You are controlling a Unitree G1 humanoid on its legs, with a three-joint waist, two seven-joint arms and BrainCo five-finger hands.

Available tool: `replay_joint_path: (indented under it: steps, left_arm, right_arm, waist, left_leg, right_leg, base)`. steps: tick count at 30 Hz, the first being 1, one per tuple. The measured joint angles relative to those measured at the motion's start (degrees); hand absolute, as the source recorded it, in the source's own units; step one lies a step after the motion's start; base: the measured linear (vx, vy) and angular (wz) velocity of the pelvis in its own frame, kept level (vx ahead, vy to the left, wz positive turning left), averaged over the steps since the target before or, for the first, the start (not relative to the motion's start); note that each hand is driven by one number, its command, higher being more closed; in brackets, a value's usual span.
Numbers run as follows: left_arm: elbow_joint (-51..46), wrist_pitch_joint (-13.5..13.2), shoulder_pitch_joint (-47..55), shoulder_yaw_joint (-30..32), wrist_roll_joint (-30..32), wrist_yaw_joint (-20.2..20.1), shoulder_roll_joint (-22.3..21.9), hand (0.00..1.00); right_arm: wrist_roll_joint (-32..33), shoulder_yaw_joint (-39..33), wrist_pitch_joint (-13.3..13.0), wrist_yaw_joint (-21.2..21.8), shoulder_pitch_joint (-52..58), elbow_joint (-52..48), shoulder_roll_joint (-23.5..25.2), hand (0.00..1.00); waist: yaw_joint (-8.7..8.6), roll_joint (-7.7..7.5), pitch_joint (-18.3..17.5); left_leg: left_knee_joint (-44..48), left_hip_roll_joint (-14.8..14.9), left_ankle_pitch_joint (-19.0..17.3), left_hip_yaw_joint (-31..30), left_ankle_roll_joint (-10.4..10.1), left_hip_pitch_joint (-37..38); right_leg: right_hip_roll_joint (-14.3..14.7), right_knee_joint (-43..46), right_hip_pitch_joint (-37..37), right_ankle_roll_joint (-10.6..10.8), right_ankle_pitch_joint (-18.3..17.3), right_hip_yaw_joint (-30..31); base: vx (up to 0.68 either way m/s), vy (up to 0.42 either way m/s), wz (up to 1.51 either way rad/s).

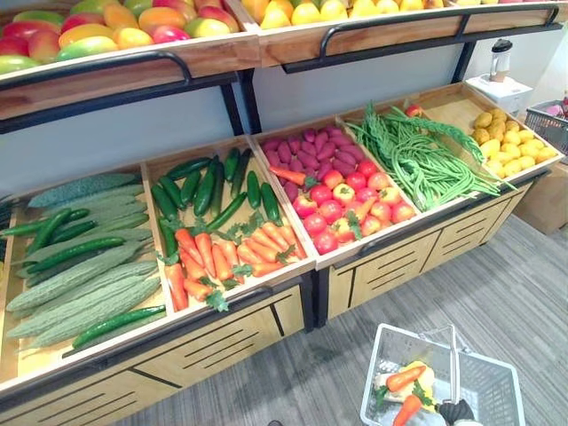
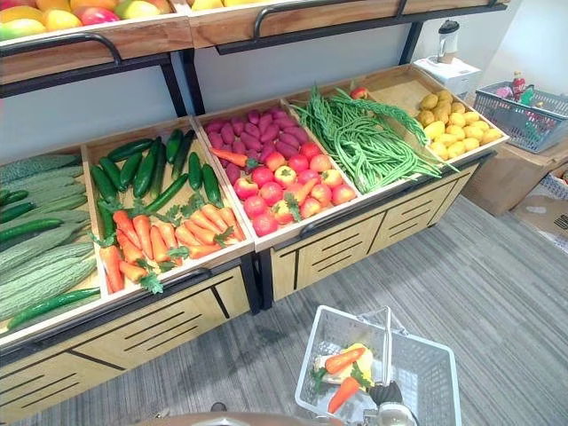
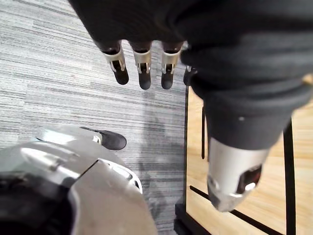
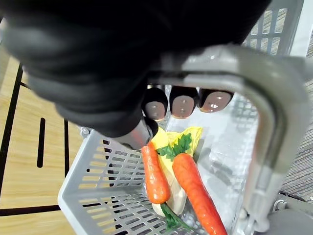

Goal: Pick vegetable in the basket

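Basket (image 1: 493, 377), grey mesh, hangs low at the robot's right, over the grey plank floor (image 3: 58, 73) and in front of the wooden veg stand (image 1: 222, 342). The right hand (image 4: 98, 73) is clamped on the basket handle (image 4: 266, 112), w/ its dark fingertips (image 4: 183, 104) hooked round the metal bar.

Inside the basket lie two carrots (image 4: 154, 174), side by side, leafy ends pointing opposite ways. They rest on a yellow item (image 4: 166, 139), poss. a pepper or corn; too covered to tell.

The left hand (image 3: 142, 66) hangs over the floor next to the stand's base, fingers straight and spread a little, thumb (image 3: 234, 176) apart, nothing in it.

On the stand, bins run L to R:
- pale ridged gourds (image 1: 80, 284) w/ a few dark cucumbers
- cucumber pile (image 1: 209, 186) at the back, carrot pile (image 1: 226, 253) at the front
- purple veg (image 1: 306, 146) at the back, red apples (image 1: 351, 209) at the front
- long green beans (image 1: 417, 160)
- small yellow veg (image 1: 506, 142)

Mangoes (image 1: 106, 27) fill the shelf above. A second basket (image 2: 524, 111) sits on a box past the stand's right end.
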Motion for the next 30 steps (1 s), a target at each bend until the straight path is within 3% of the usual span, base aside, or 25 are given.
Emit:
replay_joint_path:
  steps: [4,6,9,10,13,14,15,16,18,20,22,25,28,30]
  left_arm:
    - [-0.5,-0.9,-0.5,-0.7,1.4,-0.6,0.4,0.00]
    - [-1.4,-1.1,-1.0,-1.3,3.8,-1.0,0.8,0.00]
    - [-1.4,-0.5,-2.3,-2.6,6.7,-0.8,1.6,0.00]
    - [-1.5,-0.3,-2.6,-2.9,6.8,-0.8,2.0,0.00]
    - [-2.0,0.1,-4.2,-2.7,9.3,-1.2,2.7,0.00]
    - [-2.1,0.1,-4.8,-2.3,10.3,-1.3,2.6,0.00]
    - [-2.3,0.1,-4.4,-2.4,10.5,-1.2,2.3,0.00]
    - [-3.9,0.0,-4.2,-2.6,10.0,-1.0,2.1,0.00]
    - [-5.3,0.0,-4.3,-3.2,8.9,-0.9,2.6,0.00]
    - [-6.2,0.0,-4.3,-3.4,7.7,-0.7,3.4,0.00]
    - [-6.1,0.1,-4.3,-3.2,7.7,-0.8,3.4,0.00]
    - [-5.7,0.2,-3.6,-3.0,7.8,-1.2,1.4,0.00]
    - [-5.9,0.2,-4.4,-3.6,7.8,-1.1,1.6,0.00]
    - [-6.0,0.3,-4.4,-4.2,7.0,-1.2,2.6,0.00]
  right_arm:
    - [0.8,-0.4,0.0,-0.5,-0.7,-0.2,0.3,1.00]
    - [2.8,-0.7,0.0,-1.2,-1.1,-1.0,0.6,1.00]
    - [4.5,-1.3,-0.3,-1.6,-0.5,-3.4,1.9,1.00]
    - [5.0,-1.3,-0.4,-1.6,-0.5,-3.9,2.4,1.00]
    - [6.6,-1.3,-0.9,-1.4,0.1,-6.9,4.0,1.00]
    - [6.6,-1.3,-1.2,-1.1,0.1,-7.5,4.3,1.00]
    - [6.6,-1.1,-1.5,-1.0,0.0,-7.9,4.3,1.00]
    - [6.5,-0.7,-2.2,-0.9,-0.3,-8.0,4.8,1.00]
    - [6.3,-0.7,-2.5,-1.1,-0.4,-7.7,4.6,1.00]
    - [6.1,-0.2,-2.9,-1.0,-1.4,-6.8,4.7,1.00]
    - [6.0,0.0,-2.9,-1.0,-1.5,-6.0,5.2,1.00]
    - [4.9,-0.2,-2.9,-1.1,-1.9,-4.5,4.2,1.00]
    - [4.5,-0.5,-2.9,-1.0,-1.4,-4.3,4.2,1.00]
    - [4.5,-0.4,-3.0,-1.0,-0.7,-4.1,4.4,1.00]
  waist:
    - [-0.08,-1.43,1.8]
    - [-0.07,-2.04,3.8]
    - [-0.16,-2.14,4.7]
    - [-0.12,-2.36,4.8]
    - [-0.18,-2.67,5.8]
    - [-0.19,-2.46,6.2]
    - [-0.03,-1.19,6.3]
    - [-0.23,-1.18,7.0]
    - [-0.23,-1.47,7.1]
    - [-0.02,-1.45,7.1]
    - [0.10,-2.32,6.9]
    - [-0.08,0.22,6.7]
    - [-0.31,-0.37,7.0]
    - [-0.71,-1.80,6.9]
  left_leg:
    - [5.6,-0.7,-3.7,0.4,0.7,-1.9]
    - [16.9,0.1,-9.8,0.3,1.0,-5.5]
    - [24.3,2.4,-14.8,1.4,1.6,-7.8]
    - [24.6,2.9,-15.2,1.9,1.7,-7.8]
    - [23.8,4.0,-15.4,5.9,2.5,-6.5]
    - [22.2,4.4,-14.9,9.0,3.3,-5.6]
    - [20.3,5.9,-14.0,12.1,4.8,-5.2]
    - [19.3,6.0,-13.9,16.5,5.4,-4.9]
    - [19.2,5.8,-13.8,19.3,6.0,-4.6]
    - [19.9,6.4,-13.7,24.9,6.4,-4.0]
    - [21.7,6.9,-13.7,28.8,6.4,-3.9]
    - [18.9,7.0,-12.6,30.7,5.3,-2.7]
    - [18.1,6.9,-11.5,33.4,4.9,-2.1]
    - [18.3,6.8,-11.1,35.5,4.7,-2.1]
  right_leg:
    - [-2.0,5.1,-2.5,1.4,-3.3,1.3]
    - [-3.3,9.1,-3.2,2.6,-4.3,2.5]
    - [-2.5,13.5,-5.4,4.6,-2.9,6.8]
    - [-2.4,14.7,-6.3,4.6,-2.2,7.4]
    - [-1.3,16.8,-10.2,1.8,4.7,7.1]
    - [-0.7,13.8,-11.2,0.5,9.2,6.1]
    - [0.1,8.8,-9.9,0.0,12.8,5.9]
    - [-1.6,18.5,-12.1,-3.1,9.1,1.4]
    - [-3.2,26.2,-12.5,-4.7,5.9,-1.4]
    - [-5.8,29.7,-8.7,-5.8,5.1,-7.1]
    - [-6.3,23.5,-5.2,-4.9,5.2,-9.7]
    - [-2.8,12.3,-3.2,-5.0,5.2,-10.9]
    - [-1.9,6.5,-2.6,-4.9,5.2,-10.7]
    - [-1.5,2.7,-2.6,-3.5,4.6,-10.3]
  base:
    - [0.02,0.034,-0.07]
    - [0.04,0.071,-0.14]
    - [0.08,0.119,-0.28]
    - [0.01,0.126,-0.41]
    - [-0.01,0.193,-0.66]
    - [-0.03,0.260,-1.05]
    - [-0.09,0.262,-1.54]
    - [-0.10,0.200,-1.27]
    - [-0.09,0.146,-1.07]
    - [-0.11,0.098,-1.28]
    - [-0.12,-0.068,-1.36]
    - [-0.14,-0.116,-1.34]
    - [-0.16,-0.160,-0.78]
    - [-0.20,-0.144,-0.57]
